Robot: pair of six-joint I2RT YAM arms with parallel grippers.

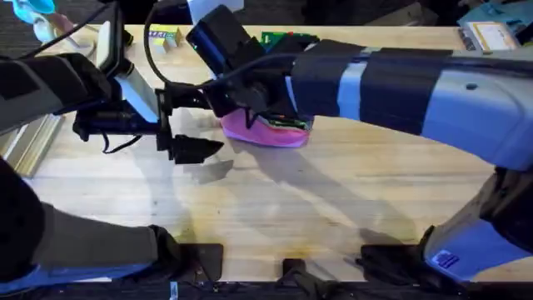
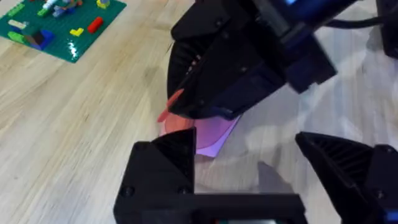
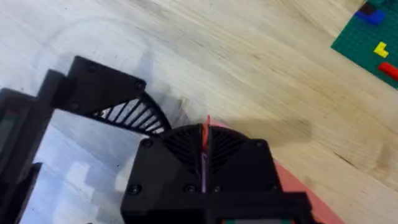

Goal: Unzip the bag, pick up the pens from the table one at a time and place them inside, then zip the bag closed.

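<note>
Pink bag (image 1: 271, 132) lay mid-bench (image 1: 333, 200), near a green board (image 2: 59, 25). Right gripper (image 3: 204, 155) was pinched tight on the bag's end. Left gripper (image 2: 249, 165) stood wide open just beside it, holding nothing.

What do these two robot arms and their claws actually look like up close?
Both arms are mostly black with pale grey-blue shell sections. The right arm carries a light band round its dark forearm, and black cables run along the left arm. The left gripper and right gripper have chunky black fingers with ribbed, fan-like faces and visible screws.
</note>
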